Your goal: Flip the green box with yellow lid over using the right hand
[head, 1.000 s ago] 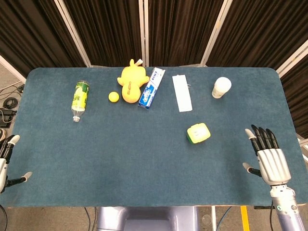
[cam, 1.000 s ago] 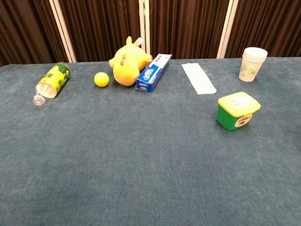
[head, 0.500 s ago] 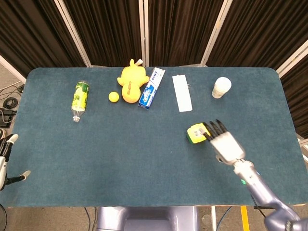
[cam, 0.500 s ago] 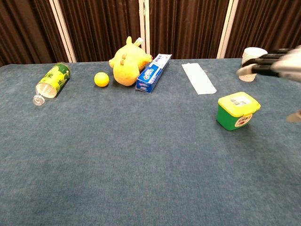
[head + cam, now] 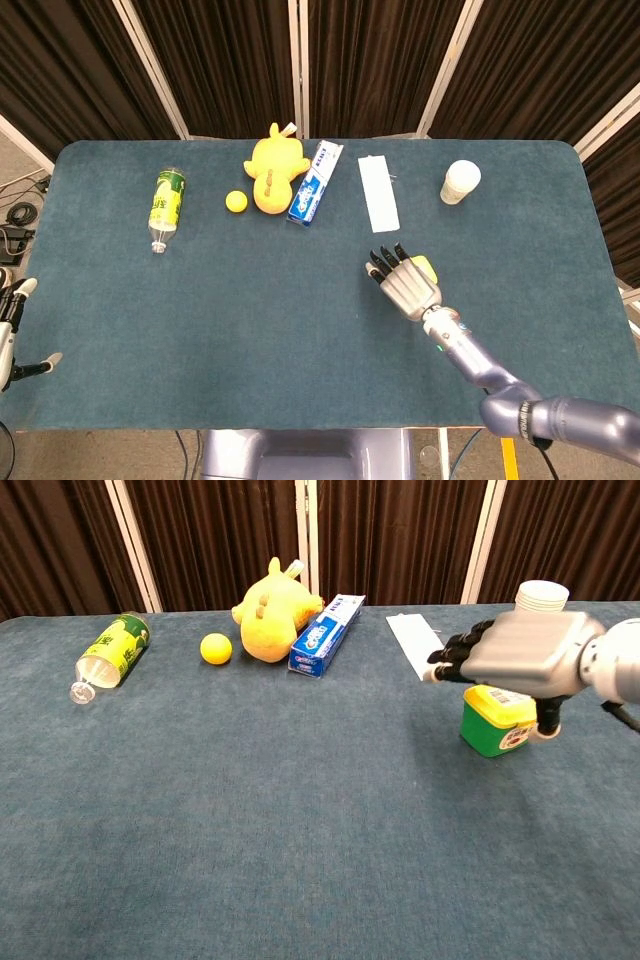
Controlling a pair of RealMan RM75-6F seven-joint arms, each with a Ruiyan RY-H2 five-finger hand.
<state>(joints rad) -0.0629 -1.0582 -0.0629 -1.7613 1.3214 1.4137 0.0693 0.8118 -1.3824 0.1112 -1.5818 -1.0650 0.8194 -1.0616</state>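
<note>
The green box with yellow lid (image 5: 488, 729) stands upright on the blue table, right of centre. In the head view only a yellow corner of the box (image 5: 426, 267) shows past the hand. My right hand (image 5: 517, 655) hovers flat, palm down, right over the lid, with its fingers stretched toward the left and its thumb hanging by the box's right side. In the head view the right hand (image 5: 403, 283) covers most of the box. It holds nothing. My left hand (image 5: 10, 335) lies off the table's front left corner, fingers apart and empty.
At the back lie a white flat packet (image 5: 378, 193), a toothpaste box (image 5: 315, 181), a yellow plush toy (image 5: 275, 167) and a small yellow ball (image 5: 236, 201). A stack of paper cups (image 5: 460, 182) stands back right. A green bottle (image 5: 166, 206) lies at the left.
My right hand has swept from the table's front right edge leftward and now sits over the box's lid. The box and the left hand have not moved.
</note>
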